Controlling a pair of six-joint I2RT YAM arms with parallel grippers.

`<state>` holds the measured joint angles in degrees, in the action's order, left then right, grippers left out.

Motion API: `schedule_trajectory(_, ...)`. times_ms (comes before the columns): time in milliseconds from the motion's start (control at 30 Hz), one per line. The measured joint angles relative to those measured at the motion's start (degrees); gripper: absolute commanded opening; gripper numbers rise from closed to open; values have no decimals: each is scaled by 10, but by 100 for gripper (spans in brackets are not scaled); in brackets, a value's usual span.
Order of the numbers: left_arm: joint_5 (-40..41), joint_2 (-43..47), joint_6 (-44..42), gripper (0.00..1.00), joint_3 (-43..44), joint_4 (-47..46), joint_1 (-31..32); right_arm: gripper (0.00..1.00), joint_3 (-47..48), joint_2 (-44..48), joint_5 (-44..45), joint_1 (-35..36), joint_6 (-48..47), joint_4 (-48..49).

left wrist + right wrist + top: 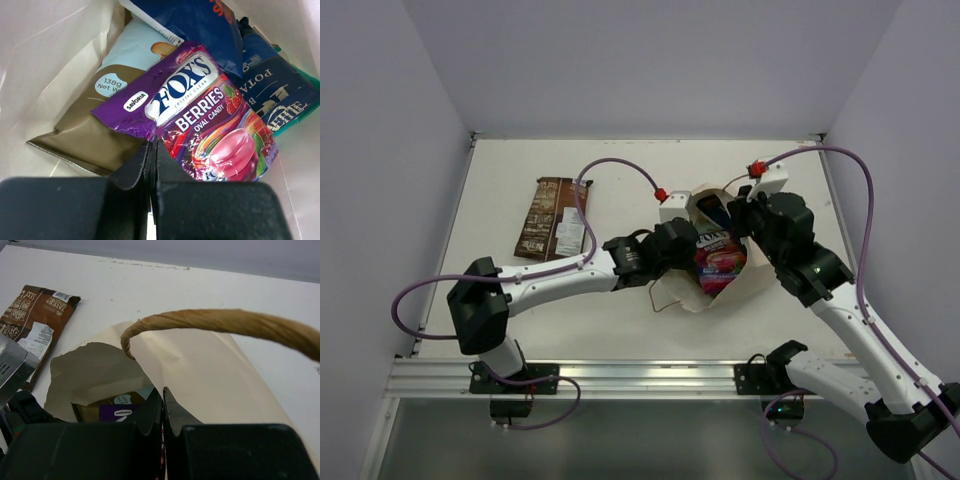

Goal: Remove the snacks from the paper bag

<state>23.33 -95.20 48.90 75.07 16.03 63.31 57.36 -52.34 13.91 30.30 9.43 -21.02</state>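
Two sets of fingers closed: left gripper [151,150] pinches lower edge of magenta-purple packet [200,115] inside paper bag [210,370]; right gripper [163,400] clamps bag rim, cord handle [225,322] arching above. Left wrist view reveals blue-and-white packets [200,25] and teal-green packet [305,112] beside chip bag [100,115]. Overhead view places dark brown packet [554,218] flat on table [620,330], well left of bag.

White table [620,335] | far left — dark brown packet [553,218] lying flat | right of centre — beige paper bag [210,375], well apart
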Motion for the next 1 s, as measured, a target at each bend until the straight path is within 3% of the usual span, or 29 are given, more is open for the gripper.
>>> schedule_trajectory(300,-3,59,-7,0,-26,-3,-13,0,-5,5,1,0,0,1)
schedule_trajectory(633,-17,252,-71,0,-14,60,-63,0,-13,6,48,0,-3,9)
schedule_trajectory(833,2,358,-106,0,4,128,-124,0,-15,0,72,-4,-3,15)
schedule_trajectory(1000,47,377,-139,0,18,155,-175,0,-15,-2,76,-4,-3,16)
